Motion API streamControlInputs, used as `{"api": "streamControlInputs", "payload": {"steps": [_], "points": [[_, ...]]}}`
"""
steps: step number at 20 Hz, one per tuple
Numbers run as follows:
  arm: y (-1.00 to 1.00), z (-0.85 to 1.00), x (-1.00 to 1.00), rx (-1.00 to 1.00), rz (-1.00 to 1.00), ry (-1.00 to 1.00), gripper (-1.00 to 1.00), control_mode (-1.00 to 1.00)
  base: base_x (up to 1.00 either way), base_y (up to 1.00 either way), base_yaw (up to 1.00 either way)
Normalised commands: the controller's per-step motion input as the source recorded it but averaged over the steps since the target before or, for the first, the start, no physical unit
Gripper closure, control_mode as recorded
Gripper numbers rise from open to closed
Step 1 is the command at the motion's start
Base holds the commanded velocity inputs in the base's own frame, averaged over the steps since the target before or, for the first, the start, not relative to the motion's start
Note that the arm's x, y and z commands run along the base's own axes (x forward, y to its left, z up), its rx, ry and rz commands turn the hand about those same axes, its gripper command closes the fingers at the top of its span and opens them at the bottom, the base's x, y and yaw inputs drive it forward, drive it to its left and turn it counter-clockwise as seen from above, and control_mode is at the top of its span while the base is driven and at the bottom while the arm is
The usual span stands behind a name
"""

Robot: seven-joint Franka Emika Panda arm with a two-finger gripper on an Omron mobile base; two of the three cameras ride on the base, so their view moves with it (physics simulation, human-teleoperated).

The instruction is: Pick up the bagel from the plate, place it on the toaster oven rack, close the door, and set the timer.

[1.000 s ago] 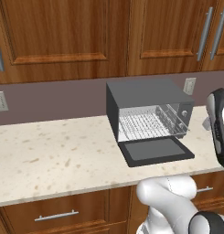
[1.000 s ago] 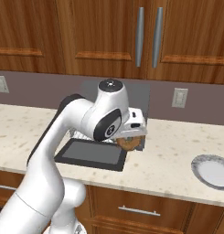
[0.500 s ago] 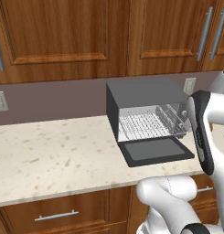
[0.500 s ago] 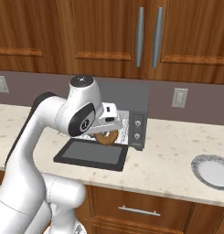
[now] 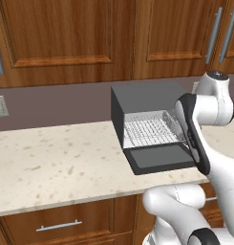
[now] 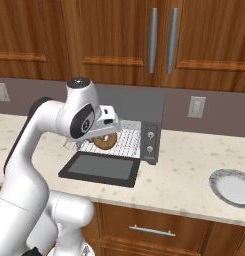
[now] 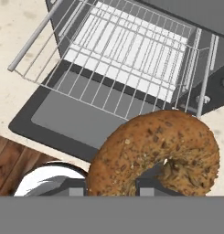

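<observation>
My gripper (image 6: 105,134) is shut on the bagel (image 6: 105,141), a seeded brown ring that fills the lower right of the hand view (image 7: 155,154). It hangs just above the front of the toaster oven rack (image 6: 127,141), a silver wire grid that juts out over the open door (image 7: 81,119). The door (image 6: 100,168) lies flat on the counter before the dark grey toaster oven (image 6: 136,105). In the left base view my forearm crosses the right side of the oven (image 5: 146,98), beside the rack (image 5: 148,128) and door (image 5: 161,159).
The knob panel (image 6: 150,142) with two knobs is on the oven's front right. A white plate (image 6: 234,186) lies on the speckled counter (image 5: 56,162) at the far right. Wooden cabinets hang above, and drawers (image 5: 58,225) run below the counter edge.
The arm has swung left and toward the oven with the bagel, from the front of the knob panel to above the rack's front. The door stays open.
</observation>
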Motion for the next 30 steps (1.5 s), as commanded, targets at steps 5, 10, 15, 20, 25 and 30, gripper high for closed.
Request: {"api": "streamControlInputs", "payload": {"steps": [5,10,15,20,25,30], "points": [[0.24,-0.21,0.48,0.0,0.04,0.06,1.0,-1.0,0.0,0.0,0.0],[0.17,-0.42,0.36,0.0,0.03,0.07,1.0,-1.0,0.0,0.0,0.0],[0.14,-0.35,0.55,0.0,0.03,0.05,1.0,-1.0,0.0,0.0,0.0],[0.04,-0.21,0.54,0.0,0.03,0.04,1.0,-1.0,0.0,0.0,0.0],[0.06,-0.27,0.53,0.0,0.02,0.05,1.0,-1.0,0.0,0.0,0.0],[0.03,-0.25,0.33,0.0,0.01,0.02,1.0,-1.0,0.0,0.0,0.0]]}}
